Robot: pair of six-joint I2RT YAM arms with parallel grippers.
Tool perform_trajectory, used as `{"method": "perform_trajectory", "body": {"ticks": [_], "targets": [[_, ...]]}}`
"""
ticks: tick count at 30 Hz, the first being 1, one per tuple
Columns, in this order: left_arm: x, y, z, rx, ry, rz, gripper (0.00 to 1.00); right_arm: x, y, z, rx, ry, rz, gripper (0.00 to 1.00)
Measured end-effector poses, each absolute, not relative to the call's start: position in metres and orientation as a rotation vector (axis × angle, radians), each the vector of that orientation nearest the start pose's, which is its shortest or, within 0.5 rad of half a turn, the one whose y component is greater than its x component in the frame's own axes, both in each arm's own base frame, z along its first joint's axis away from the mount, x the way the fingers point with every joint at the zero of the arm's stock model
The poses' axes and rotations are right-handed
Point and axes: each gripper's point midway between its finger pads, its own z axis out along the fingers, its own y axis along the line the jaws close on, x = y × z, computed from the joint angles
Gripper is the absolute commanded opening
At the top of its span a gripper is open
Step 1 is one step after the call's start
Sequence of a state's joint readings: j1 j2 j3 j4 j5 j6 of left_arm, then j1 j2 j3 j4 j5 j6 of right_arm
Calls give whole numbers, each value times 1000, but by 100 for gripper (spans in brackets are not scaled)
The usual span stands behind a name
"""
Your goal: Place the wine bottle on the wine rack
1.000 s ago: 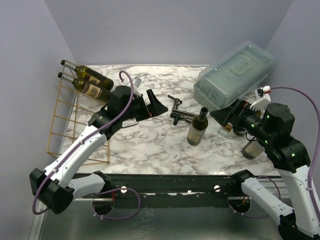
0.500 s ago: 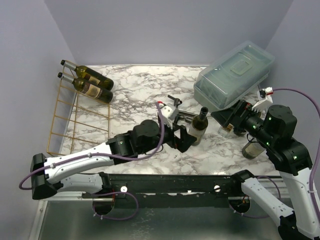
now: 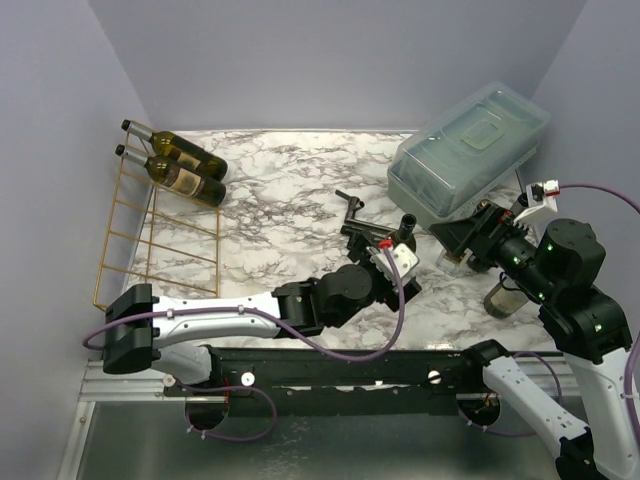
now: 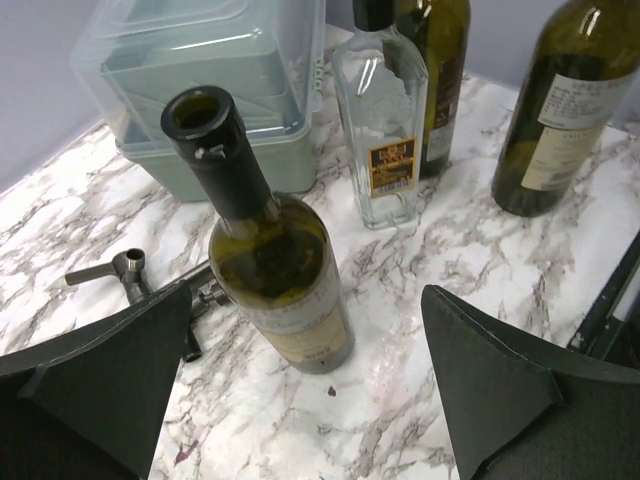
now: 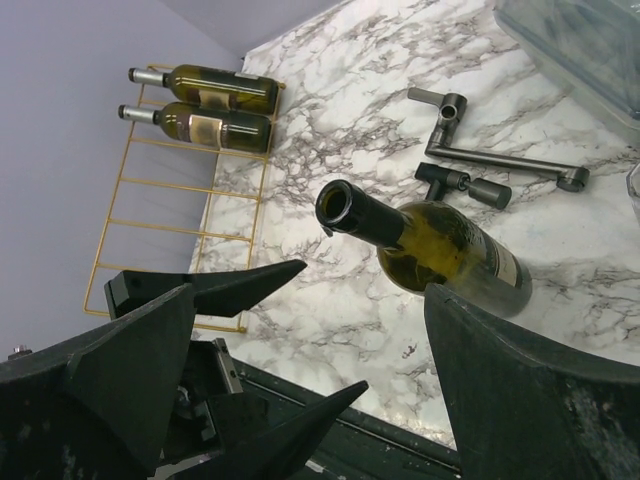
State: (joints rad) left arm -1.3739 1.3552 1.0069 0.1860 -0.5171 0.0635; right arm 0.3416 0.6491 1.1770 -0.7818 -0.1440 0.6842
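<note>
An open dark-green wine bottle (image 4: 275,280) stands upright on the marble table; only its neck (image 3: 406,221) shows in the top view. My left gripper (image 4: 305,300) is open, and the bottle stands in line with the gap, just ahead of the fingertips, untouched. In the top view the left gripper (image 3: 400,262) reaches in from the left. My right gripper (image 3: 455,238) is open and empty, right of the bottle (image 5: 445,255), pointing at it. The gold wire wine rack (image 3: 130,250) stands at the far left with two bottles (image 3: 185,165) lying on its top tier.
A translucent lidded box (image 3: 470,150) sits at the back right. A metal corkscrew tool (image 3: 355,215) lies behind the bottle. A clear glass bottle (image 4: 385,120) and two dark bottles (image 4: 560,100) stand to the right. The table's near edge has a black rail (image 3: 330,365).
My left arm has swung further right over the table's middle, bringing its open gripper up to the standing bottle. The right arm has shifted slightly.
</note>
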Motion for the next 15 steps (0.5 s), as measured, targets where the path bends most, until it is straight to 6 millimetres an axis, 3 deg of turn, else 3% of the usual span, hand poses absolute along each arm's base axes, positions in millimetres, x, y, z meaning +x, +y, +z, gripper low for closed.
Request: {"method": "perform_trajectory", "body": {"ticks": [8, 11, 15], "targets": [[201, -420, 274, 704, 1571, -520, 98, 189, 120, 355, 218, 1896, 834, 100], [213, -421, 276, 656, 1589, -520, 90, 188, 119, 355, 211, 1899, 820, 100], [230, -422, 273, 609, 1630, -499, 89, 187, 115, 363, 193, 1883, 794, 100]]}}
